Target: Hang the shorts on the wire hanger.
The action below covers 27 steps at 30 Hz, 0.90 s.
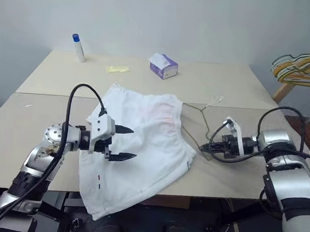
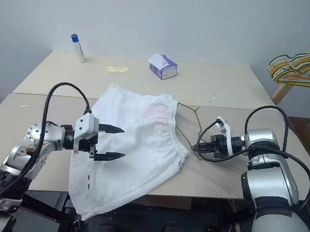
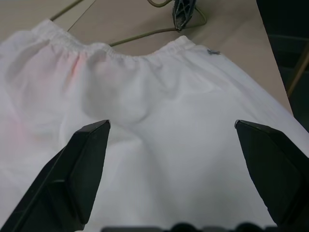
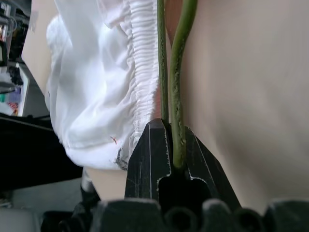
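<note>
Both jaws differ: the left gripper (image 1: 124,144) has its two black fingers spread wide with nothing between them, and it hovers over the middle of the shorts (image 1: 141,147), while the right gripper (image 2: 197,147) is clenched on the thin wire of the wire hanger (image 2: 190,122); the right wrist view shows the olive-green wire pinched between its fingertips. On the beige table (image 1: 44,127) the shorts lie spread out; their long axis runs from the far side toward the near edge, where one leg end hangs a little over the edge. Their gathered elastic waistband faces the robot's right, just beside the hanger. They are white, with a faint pink stain near the waistband and tiny dark marks low on the left leg. The hanger lies flat, partly under the waistband side, and its hook points away toward the far right. Farther back stand a small bottle with blue cap (image 1: 78,47) and a purple tissue box (image 1: 164,66), well apart from the cloth.
</note>
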Motion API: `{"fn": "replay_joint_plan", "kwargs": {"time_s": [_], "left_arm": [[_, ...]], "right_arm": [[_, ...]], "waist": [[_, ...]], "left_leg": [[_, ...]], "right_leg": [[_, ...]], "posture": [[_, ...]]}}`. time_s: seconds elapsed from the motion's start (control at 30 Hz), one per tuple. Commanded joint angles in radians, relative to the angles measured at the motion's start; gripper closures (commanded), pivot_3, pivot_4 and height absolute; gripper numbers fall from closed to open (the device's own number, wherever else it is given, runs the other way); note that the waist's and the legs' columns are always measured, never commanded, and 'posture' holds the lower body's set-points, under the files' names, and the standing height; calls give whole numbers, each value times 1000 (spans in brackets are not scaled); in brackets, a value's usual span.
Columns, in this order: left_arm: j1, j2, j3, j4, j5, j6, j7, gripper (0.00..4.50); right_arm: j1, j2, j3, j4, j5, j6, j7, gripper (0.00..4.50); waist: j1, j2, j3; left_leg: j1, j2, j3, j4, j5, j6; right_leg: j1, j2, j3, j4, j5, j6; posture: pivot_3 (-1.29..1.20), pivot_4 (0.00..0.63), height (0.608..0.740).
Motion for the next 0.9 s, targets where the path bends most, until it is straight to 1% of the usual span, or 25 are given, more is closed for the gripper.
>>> {"fn": "replay_joint_plan", "kwargs": {"time_s": [0.03,0.13,0.23,0.3,0.37,0.4,0.5,0.63,0.77,0.9], "left_arm": [[-7,4,25,-33,-16,-16,6,26],[-25,5,43,-25,-31,-25,1,26],[-97,-13,131,-31,-171,48,-6,26],[-166,-10,194,-22,-268,90,-28,26],[-239,5,231,12,-303,100,-42,26],[-276,16,241,38,-301,99,-46,26],[-391,44,248,164,-255,59,-58,26],[-510,78,195,365,-112,-73,-76,26],[-608,97,138,532,-54,-144,-212,26],[-689,119,25,728,86,-295,-349,26]], "right_arm": [[68,18,-77,-207,30,-80,-61,4500],[167,28,-123,-434,43,-114,-122,4500],[247,24,-123,-624,32,-173,-156,4500],[286,25,-122,-712,30,-227,-169,4500],[298,31,-117,-760,27,-248,-186,4500],[308,31,-105,-782,9,-287,-198,4500],[325,33,-58,-826,-46,-389,-220,4500],[312,40,-3,-838,-105,-453,-246,4500],[290,40,45,-843,-159,-478,-259,4500],[265,52,86,-857,-207,-466,-279,4500]], "waist": [[0,0,0],[0,0,0],[0,1,0],[0,0,0],[-2,0,0],[-2,1,0],[-6,1,0],[-13,1,0],[-19,1,0],[-24,1,0]], "left_leg": [[0,0,0,0,0,0],[0,0,0,0,0,0],[-2,0,0,0,0,0],[-3,0,-1,2,0,0],[-3,0,-1,2,0,0],[-3,0,-1,2,0,0],[-1,0,-1,1,0,0],[1,0,-1,1,0,-1],[0,0,-1,1,0,-1],[-2,0,-1,1,0,-1]], "right_leg": [[0,0,0,0,0,0],[0,0,0,0,0,0],[-2,0,0,1,0,0],[-2,0,-1,1,0,0],[-1,0,-1,1,0,0],[-1,0,-1,0,0,0],[0,0,-1,0,0,0],[2,0,-1,0,0,0],[1,0,-1,-1,0,0],[-1,0,-1,-1,0,0]], "posture": [[7,0,740],[-4,0,740],[-18,0,740],[-18,0,740],[-16,0,740],[-15,0,740],[-11,0,740],[-9,0,740],[-6,0,740],[-9,0,740]]}}
